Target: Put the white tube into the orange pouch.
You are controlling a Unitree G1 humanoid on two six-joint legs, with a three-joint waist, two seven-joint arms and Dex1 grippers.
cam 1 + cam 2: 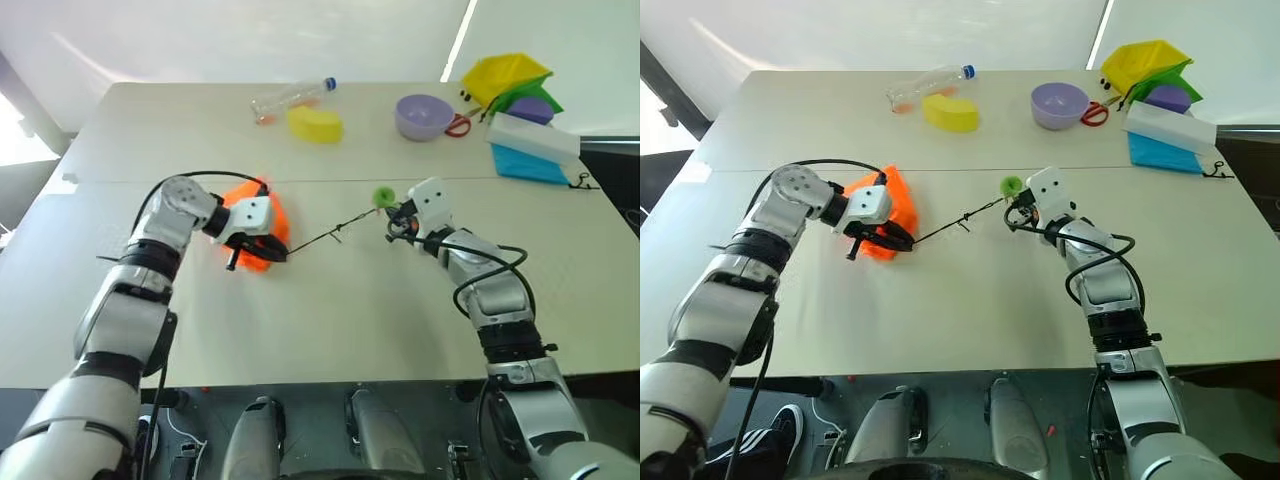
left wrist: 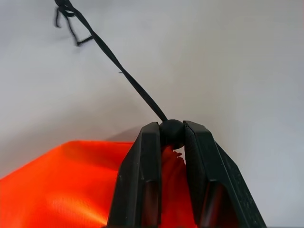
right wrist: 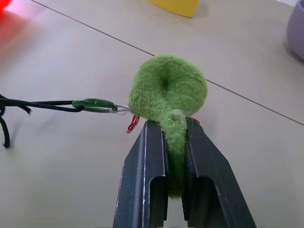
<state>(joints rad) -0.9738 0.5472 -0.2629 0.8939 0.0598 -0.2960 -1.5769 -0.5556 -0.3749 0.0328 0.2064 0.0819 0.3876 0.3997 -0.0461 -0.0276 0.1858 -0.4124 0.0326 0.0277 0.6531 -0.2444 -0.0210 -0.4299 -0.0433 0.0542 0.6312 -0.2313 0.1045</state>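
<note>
The orange pouch (image 1: pixel 276 222) lies on the table left of centre. My left gripper (image 2: pixel 172 129) is shut on a black bead (image 2: pixel 171 134) at the pouch's gathered mouth (image 2: pixel 57 180). From that bead a dark cord (image 1: pixel 325 236) runs taut to the right. It ends in a fuzzy green ring (image 3: pixel 168 90), held upright above the table. My right gripper (image 3: pixel 175 124) is shut on the ring's lower edge. A small green clip (image 3: pixel 92 104) joins the cord to the ring. The white tube is out of view.
At the back of the table (image 1: pixel 330 320) lie a clear bottle (image 1: pixel 290 97), a yellow sponge (image 1: pixel 315 124), a purple bowl (image 1: pixel 424 116) and red scissors (image 1: pixel 458 125). At the back right, a long white box (image 1: pixel 533 137) rests on a blue pouch (image 1: pixel 530 165), beside a yellow bag (image 1: pixel 505 75).
</note>
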